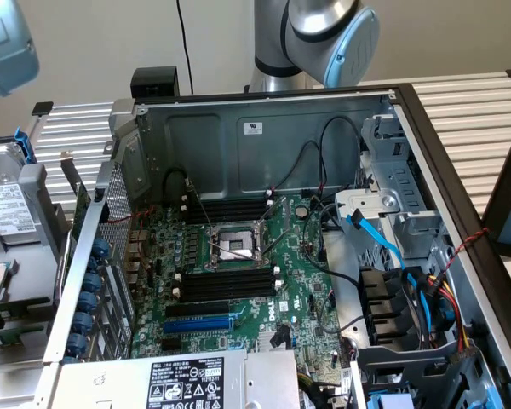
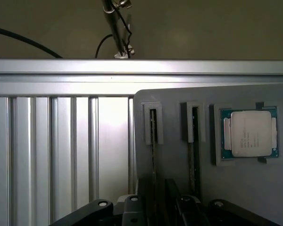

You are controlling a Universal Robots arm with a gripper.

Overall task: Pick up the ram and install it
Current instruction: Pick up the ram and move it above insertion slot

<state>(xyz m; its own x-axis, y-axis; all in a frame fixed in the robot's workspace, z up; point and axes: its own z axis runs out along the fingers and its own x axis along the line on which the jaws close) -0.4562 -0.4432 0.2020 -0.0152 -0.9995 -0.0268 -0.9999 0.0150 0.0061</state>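
A grey holder (image 2: 236, 183) lies on a ribbed metal table. Two narrow slots in it each carry a thin dark strip on edge. These look like the ram (image 2: 153, 136) and a second stick (image 2: 194, 136); no green board or label shows from this angle. My gripper (image 2: 167, 207) hangs just above the near end of these slots, with its black links at the picture's edge. The open computer case shows the motherboard (image 1: 302, 294) with long black slots (image 1: 226, 285) and more slots (image 1: 230, 207) on either side of the processor socket (image 1: 232, 244).
A processor chip (image 2: 249, 133) sits in a recess of the holder beside the slots. A blue expansion slot (image 1: 200, 325), blue and black cables (image 1: 383, 247), drive bays and a power supply (image 1: 187, 383) crowd the case. An arm joint (image 1: 2, 43) hangs at the exterior view's left.
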